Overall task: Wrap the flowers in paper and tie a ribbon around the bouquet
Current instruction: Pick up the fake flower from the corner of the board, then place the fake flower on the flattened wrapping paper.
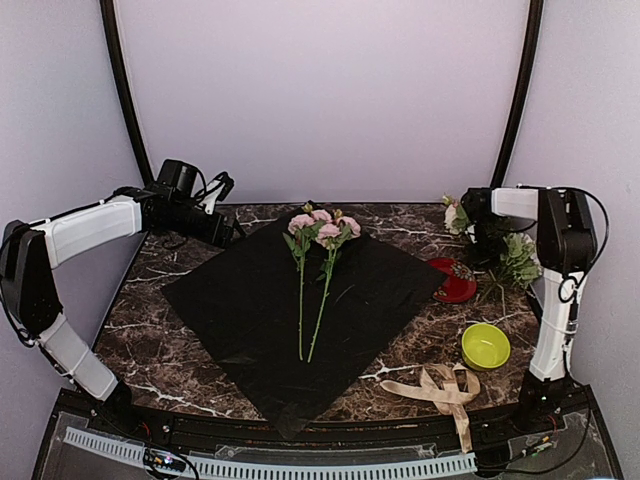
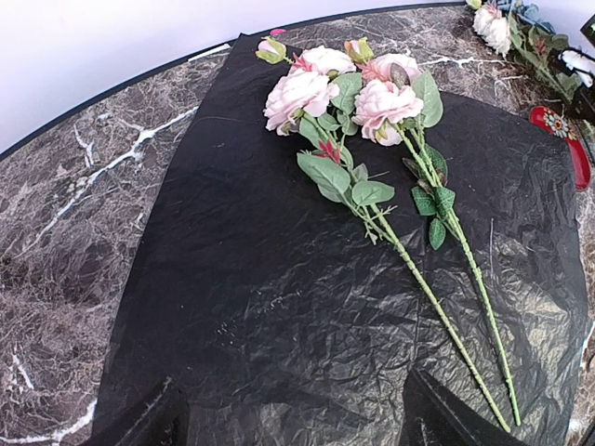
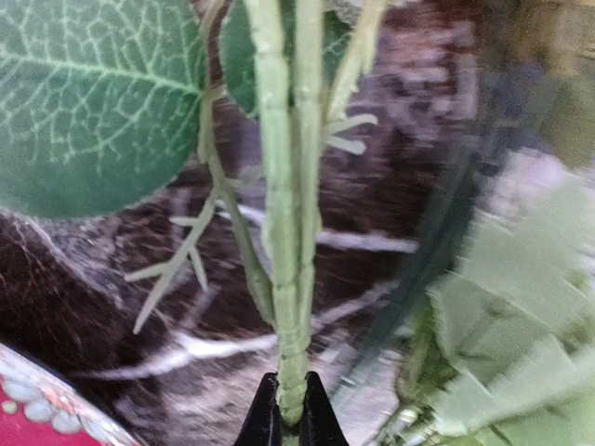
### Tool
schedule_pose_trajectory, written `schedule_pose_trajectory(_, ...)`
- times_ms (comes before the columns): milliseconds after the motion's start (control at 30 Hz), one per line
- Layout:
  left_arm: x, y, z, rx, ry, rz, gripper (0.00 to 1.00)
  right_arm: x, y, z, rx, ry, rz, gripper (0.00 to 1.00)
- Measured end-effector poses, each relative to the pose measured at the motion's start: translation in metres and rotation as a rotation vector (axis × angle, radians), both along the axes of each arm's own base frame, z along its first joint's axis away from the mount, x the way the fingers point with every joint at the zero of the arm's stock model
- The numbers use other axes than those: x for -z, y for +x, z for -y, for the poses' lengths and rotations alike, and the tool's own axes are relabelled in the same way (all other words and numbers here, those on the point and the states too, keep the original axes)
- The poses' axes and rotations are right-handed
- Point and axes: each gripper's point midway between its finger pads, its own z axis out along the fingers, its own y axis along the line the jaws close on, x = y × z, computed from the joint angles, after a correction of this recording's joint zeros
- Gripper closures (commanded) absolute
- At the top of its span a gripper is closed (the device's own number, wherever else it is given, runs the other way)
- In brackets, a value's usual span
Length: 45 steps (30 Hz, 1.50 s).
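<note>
Two flowers (image 2: 367,193) lie on the paper (image 2: 232,307) while the right pincer (image 3: 289,413) is closed on another light, bendy, probably slippery stem (image 3: 288,232) below its leaves, a sound hold; the left pincer (image 2: 293,423) gapes empty.

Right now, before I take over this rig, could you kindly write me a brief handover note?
Left gripper: open, empty, above the far-left edge of the large matte black paper sheet.
Right gripper: shut on a thin green flower stem at the far right.
Done: two pink-bloomed stems lie on the paper.
Left: bring over the remaining flowers, wrap, then tie the flat beige satin ribbon, lying near-right.
</note>
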Motion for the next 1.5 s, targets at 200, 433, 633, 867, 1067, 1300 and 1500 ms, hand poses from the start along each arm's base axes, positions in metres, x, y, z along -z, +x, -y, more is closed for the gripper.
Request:
schedule_pose_trajectory(200,0.000,0.000,0.000,0.001,0.000,0.000,0.17,-0.061,0.015,0.015,0.009,-0.105,0.188,1.00)
schedule_pose_trajectory(433,0.000,0.000,0.000,0.005,0.004,0.003,0.17,-0.175,0.025,-0.007,-0.062,-0.104,0.588,1.00)
schedule_pose_trajectory(633,0.000,0.000,0.000,0.007,0.006,0.004,0.17,-0.262,0.012,-0.052,-0.179,0.096,0.953,1.00)
schedule_pose_trajectory(867,0.000,0.000,0.000,0.007,0.006,0.004,0.17,-0.333,-0.002,-0.104,-0.310,0.350,1.206,1.00)
schedule_pose_trajectory(1067,0.000,0.000,0.000,0.007,0.006,0.004,0.17,-0.347,-0.004,-0.244,-0.487,0.863,1.123,1.00)
schedule_pose_trajectory(1300,0.000,0.001,-0.001,0.000,0.012,0.006,0.17,-0.248,-0.025,-0.444,-0.502,1.354,0.610,1.00)
schedule_pose_trajectory(1500,0.000,0.001,-0.003,-0.003,0.014,0.009,0.17,-0.131,-0.040,-0.510,-0.339,1.391,0.240,1.00)
